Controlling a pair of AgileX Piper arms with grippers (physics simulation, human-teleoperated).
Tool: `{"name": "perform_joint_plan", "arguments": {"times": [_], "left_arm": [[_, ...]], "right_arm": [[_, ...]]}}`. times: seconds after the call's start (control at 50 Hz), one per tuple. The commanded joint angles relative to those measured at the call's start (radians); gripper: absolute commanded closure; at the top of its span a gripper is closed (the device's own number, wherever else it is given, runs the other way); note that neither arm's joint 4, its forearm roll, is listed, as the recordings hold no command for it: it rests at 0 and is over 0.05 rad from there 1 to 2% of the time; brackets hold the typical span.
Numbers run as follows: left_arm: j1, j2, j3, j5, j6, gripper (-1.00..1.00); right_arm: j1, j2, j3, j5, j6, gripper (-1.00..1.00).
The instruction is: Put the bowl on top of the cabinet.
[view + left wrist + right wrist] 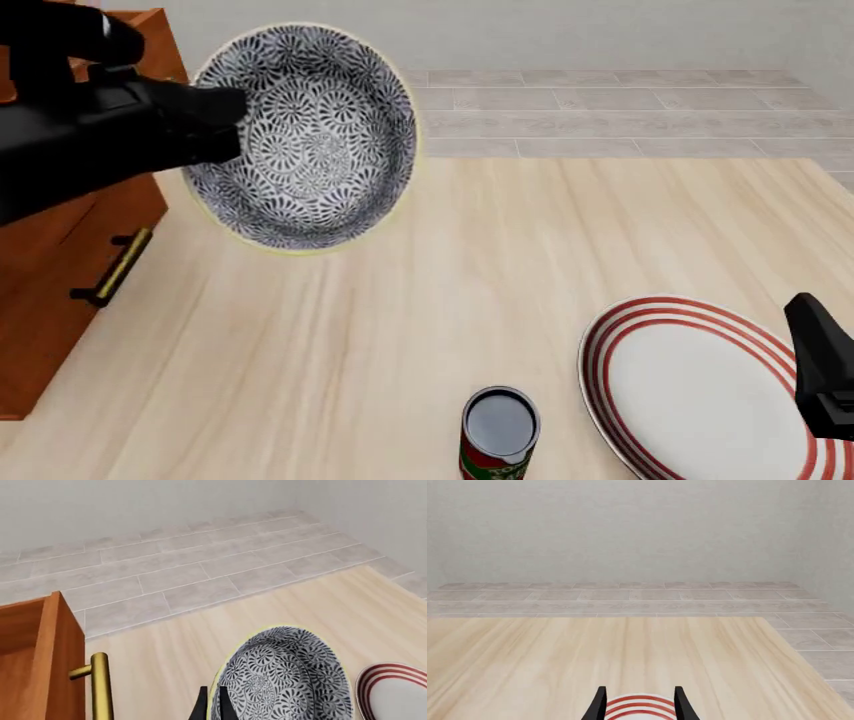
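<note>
Nearest to me in the front view, a can (499,432) with a red and green label stands upright on the table (441,320), its open top dark inside. Just beside it to the right lies the plate (694,385), flat, white with red rings. My right gripper (639,706) hovers over that plate; in the right wrist view its two fingertips stand apart with the red rings showing between them, and nothing is held. In the front view only a dark part of that arm shows at the right edge.

Farther on and to the left, my left gripper (212,706) is clamped on the rim of the bowl (304,138). The left wrist view shows the two dark fingertips pinching the pale cream rim from either side. The bowl is lifted clear of the table and tilted on edge, its patterned inside facing the front camera. It hangs just beside the cabinet (67,250), at about the level of its top but not over it. One brass handle (99,685) shows on the cabinet's front.

Beyond the table's far edge lies grey tiled floor (627,597), then a pale wall.
</note>
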Motion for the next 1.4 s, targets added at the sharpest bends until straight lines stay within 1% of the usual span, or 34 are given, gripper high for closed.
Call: {"name": "perform_joint_plan", "arguments": {"times": [0.02,0.12,0.42,0.6,0.72,0.78,0.82,0.88,0.98,1.02,1.08,1.16,1.26,1.32,1.34,1.38,1.4], "left_arm": [[0.028,-0.06,-0.061,0.041,0.044,1.0],[0.034,-0.08,-0.08,0.054,0.065,1.0],[0.028,-0.141,-0.158,0.128,0.039,1.0],[0.035,-0.172,-0.192,0.155,0.035,1.0],[0.046,-0.19,-0.224,0.176,0.024,1.0],[0.046,-0.201,-0.242,0.191,0.001,1.0],[0.047,-0.204,-0.245,0.192,-0.001,1.0],[0.053,-0.213,-0.259,0.198,-0.029,1.0],[0.054,-0.223,-0.274,0.207,-0.032,1.0],[0.07,-0.226,-0.281,0.208,-0.035,1.0],[0.066,-0.233,-0.288,0.213,-0.044,1.0],[0.093,-0.256,-0.303,0.207,-0.056,1.0],[0.1,-0.265,-0.318,0.213,-0.048,1.0],[0.12,-0.269,-0.325,0.211,-0.051,1.0],[0.144,-0.278,-0.331,0.203,-0.054,1.0],[0.149,-0.276,-0.34,0.206,-0.061,1.0],[0.16,-0.283,-0.342,0.203,-0.053,1.0]], "right_arm": [[0.0,0.0,0.0,0.0,0.0,-1.0],[0.0,0.0,0.0,0.0,0.0,-1.0],[0.0,0.0,0.0,0.0,0.0,-1.0],[0.0,0.0,0.0,0.0,0.0,-1.0],[0.0,0.0,0.0,0.0,0.0,-1.0],[0.0,0.0,0.0,0.0,0.0,-1.0],[0.0,0.0,0.0,0.0,0.0,-1.0],[0.0,0.0,0.0,0.0,0.0,-1.0],[0.0,0.0,0.0,0.0,0.0,-1.0],[0.0,0.0,0.0,0.0,0.0,-1.0],[0.0,0.0,0.0,0.0,0.0,-1.0],[0.0,0.0,0.0,0.0,0.0,-1.0],[0.0,0.0,0.0,0.0,0.0,-1.0],[0.0,0.0,0.0,0.0,0.0,-1.0],[0.0,0.0,0.0,0.0,0.0,-1.0],[0.0,0.0,0.0,0.0,0.0,-1.0],[0.001,-0.001,0.0,0.0,0.0,-1.0]]}}
